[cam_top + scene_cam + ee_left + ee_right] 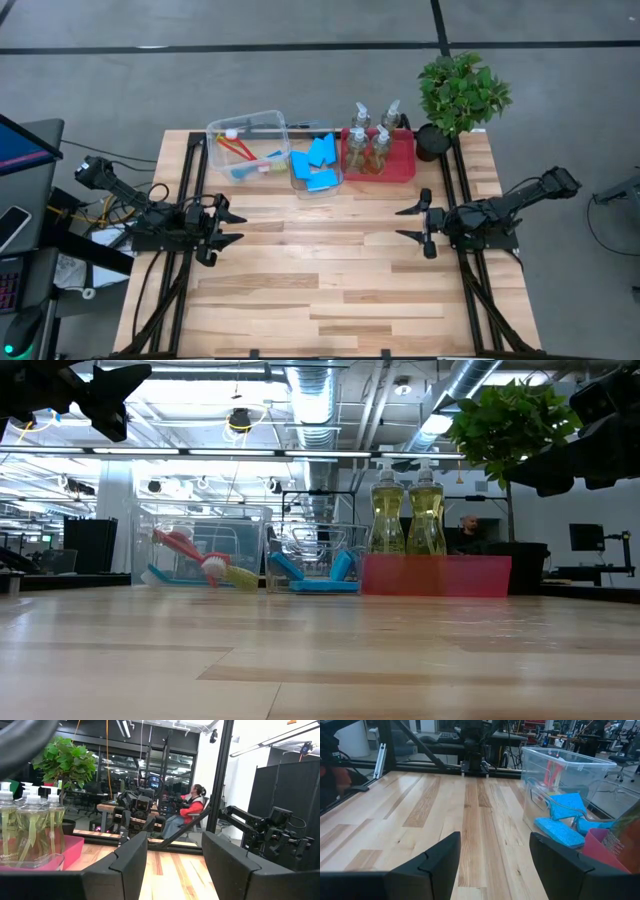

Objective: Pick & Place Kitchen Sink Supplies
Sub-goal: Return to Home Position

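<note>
Four pump bottles (357, 146), one lettered "thod", in red tray (405, 166); left gripper (240, 228), right gripper (399, 223) fingers apart.

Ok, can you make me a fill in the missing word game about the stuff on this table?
1. ____ soap bottles stand in the red tray.
2. The sponges in the small clear bin are ____.
3. The left gripper and the right gripper are both open and hold ____.
Missing words: four; blue; nothing.
</note>
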